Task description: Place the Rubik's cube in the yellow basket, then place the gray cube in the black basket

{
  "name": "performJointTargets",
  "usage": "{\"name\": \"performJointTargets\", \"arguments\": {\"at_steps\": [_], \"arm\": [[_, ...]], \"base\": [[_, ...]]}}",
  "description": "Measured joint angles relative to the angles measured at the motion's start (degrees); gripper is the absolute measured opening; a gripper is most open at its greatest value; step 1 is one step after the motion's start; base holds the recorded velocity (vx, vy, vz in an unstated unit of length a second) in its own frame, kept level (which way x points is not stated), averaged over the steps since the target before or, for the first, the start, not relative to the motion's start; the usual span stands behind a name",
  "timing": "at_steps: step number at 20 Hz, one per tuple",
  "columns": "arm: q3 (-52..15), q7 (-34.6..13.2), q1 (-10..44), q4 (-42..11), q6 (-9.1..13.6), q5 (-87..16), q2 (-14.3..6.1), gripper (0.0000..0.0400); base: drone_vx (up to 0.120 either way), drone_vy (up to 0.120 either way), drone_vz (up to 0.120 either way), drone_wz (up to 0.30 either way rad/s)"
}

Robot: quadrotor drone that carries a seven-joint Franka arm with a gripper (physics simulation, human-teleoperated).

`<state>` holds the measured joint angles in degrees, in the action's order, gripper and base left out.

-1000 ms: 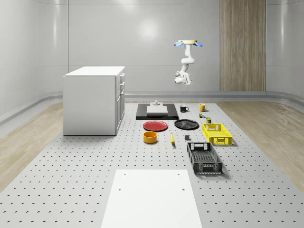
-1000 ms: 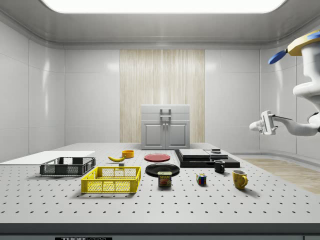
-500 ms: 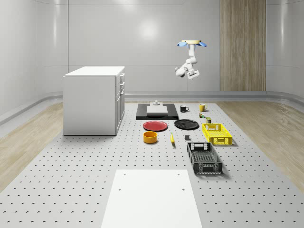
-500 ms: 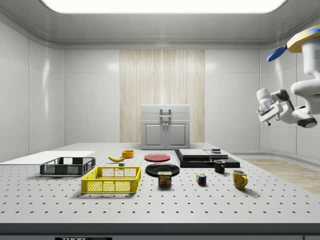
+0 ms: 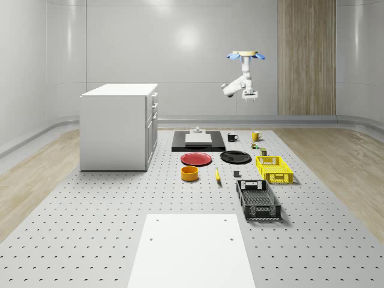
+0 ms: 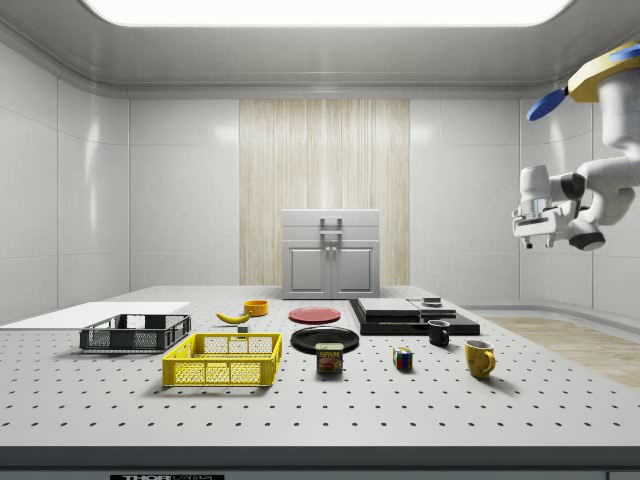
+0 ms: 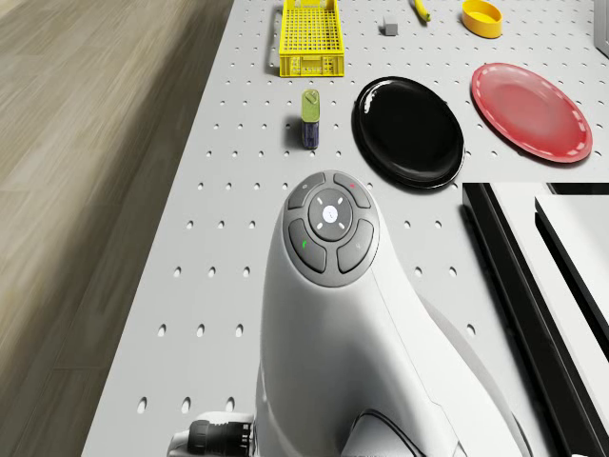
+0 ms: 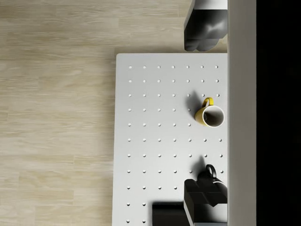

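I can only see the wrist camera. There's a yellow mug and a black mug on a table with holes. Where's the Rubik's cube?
Observer: The Rubik's cube sits on the table, between the yellow mug and a Spam can in the side view.
Operator: Are we close to it?
Observer: No. The drone hovers high over the yellow mug's end of the table, with the gripper open and well above everything.
Operator: And the yellow basket?
Observer: The yellow basket stands past the can, toward the side view's left.
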<state>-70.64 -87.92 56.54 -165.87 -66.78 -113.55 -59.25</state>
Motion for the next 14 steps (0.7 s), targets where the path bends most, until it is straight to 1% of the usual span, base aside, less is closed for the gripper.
{"name": "performJointTargets", "arguments": {"at_steps": [7, 9, 11, 12, 13, 14], "arm": [[-1.6, -2.0, 2.7, 0.0, -0.7, 0.2, -2.5, 0.04], [-1.9, -2.4, 3.2, 0.0, -1.1, 0.5, -3.2, 0.04], [-2.2, -2.7, 3.6, 0.0, -1.5, 0.7, -3.8, 0.04], [-2.3, -2.8, 3.7, 0.0, -1.8, 0.9, -4.2, 0.04], [-2.4, -3.0, 3.9, 0.1, -2.0, 1.0, -4.5, 0.04], [-2.5, -3.1, 4.0, 0.1, -2.2, 1.2, -4.8, 0.04]], "base": [[0.12, 0.0, -0.12, 0.0], [0.12, 0.02, -0.02, 0.0], [0.12, 0.12, 0.0, 0.0], [0.12, 0.04, 0.0, 0.0], [0.12, 0.0, -0.04, 0.0], [0.12, 0.0, -0.12, 0.0]]}}
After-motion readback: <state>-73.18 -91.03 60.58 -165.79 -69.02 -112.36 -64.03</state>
